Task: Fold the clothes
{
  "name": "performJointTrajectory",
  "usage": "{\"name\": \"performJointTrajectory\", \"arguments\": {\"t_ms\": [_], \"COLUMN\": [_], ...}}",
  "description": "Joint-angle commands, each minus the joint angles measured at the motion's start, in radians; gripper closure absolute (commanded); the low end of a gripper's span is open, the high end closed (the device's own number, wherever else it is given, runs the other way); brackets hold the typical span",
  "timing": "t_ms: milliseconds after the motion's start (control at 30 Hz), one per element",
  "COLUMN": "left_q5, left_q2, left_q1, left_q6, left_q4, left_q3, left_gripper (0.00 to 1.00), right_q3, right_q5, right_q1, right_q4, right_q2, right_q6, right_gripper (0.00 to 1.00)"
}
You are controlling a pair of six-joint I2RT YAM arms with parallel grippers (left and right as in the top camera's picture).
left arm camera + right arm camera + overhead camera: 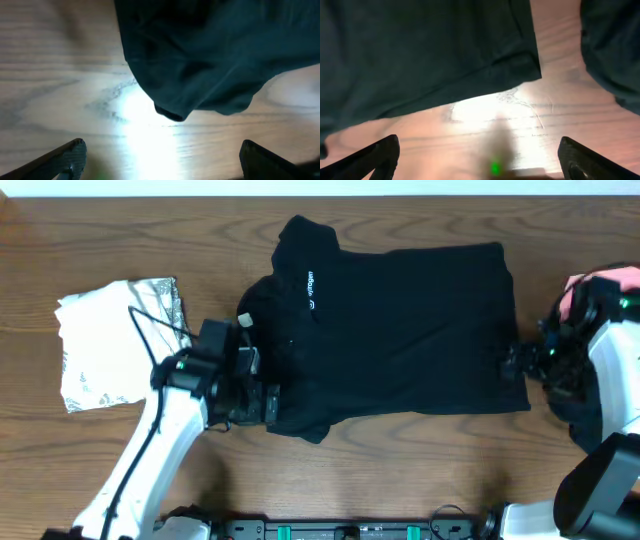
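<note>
From overhead the black shirt [400, 330] lies spread flat on the table [400, 470], its small white logo [310, 288] near the collar. Only this view takes in the folded white, grey-printed garment [115, 340] well left of the shirt and the pink piece [600, 285] beyond the shirt's right edge, partly behind the right arm [620, 370]. The left wrist view shows the shirt's rumpled corner on bare wood, with the left gripper [162, 160] spread wide and empty just short of it. The right wrist view shows the shirt's hem corner, a second dark fabric [615, 45] beside the shirt across a strip of wood, and the right gripper [480, 155] likewise splayed, holding nothing. Open wood runs along the shirt's near edge
</note>
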Motion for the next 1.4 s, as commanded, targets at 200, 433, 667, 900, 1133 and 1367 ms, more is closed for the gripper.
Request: {"name": "performJointTrajectory", "arguments": {"t_ms": [200, 433, 667, 900, 1133, 1367], "left_q5": [0.069, 0.156, 0.156, 0.179, 0.261, 0.261], "left_q2": [-0.024, 0.014, 0.092, 0.180, 0.204, 0.204], "left_q1": [0.003, 0.003, 0.003, 0.003, 0.003, 0.003], "left_q6": [0.008, 0.002, 0.002, -0.005, -0.032, -0.046], "left_q4": [0.217, 0.285, 0.331, 0.381, 0.309, 0.251], "left_q3": [-0.116, -0.148, -0.148, -0.148, -0.148, -0.148], "left_gripper": [0.02, 0.02, 0.02, 0.02, 0.02, 0.01], "right_q3": [-0.202, -0.209, -0.211, -0.220, -0.220, -0.220], "right_q5": [-0.052, -0.107, -0.107, -0.107, -0.106, -0.103], "right_q1": [-0.063, -0.062, -0.062, -0.062, -0.062, -0.062], "right_q4": [0.188, 0.336, 0.395, 0.395, 0.396, 0.395], "right_q2": [-0.035, -0.035, -0.029, -0.029, -0.029, -0.029], "right_q6": [0.049, 0.048, 0.048, 0.048, 0.048, 0.044], "right_gripper": [0.01, 0.14, 0.15, 0.14, 0.13, 0.12]}}
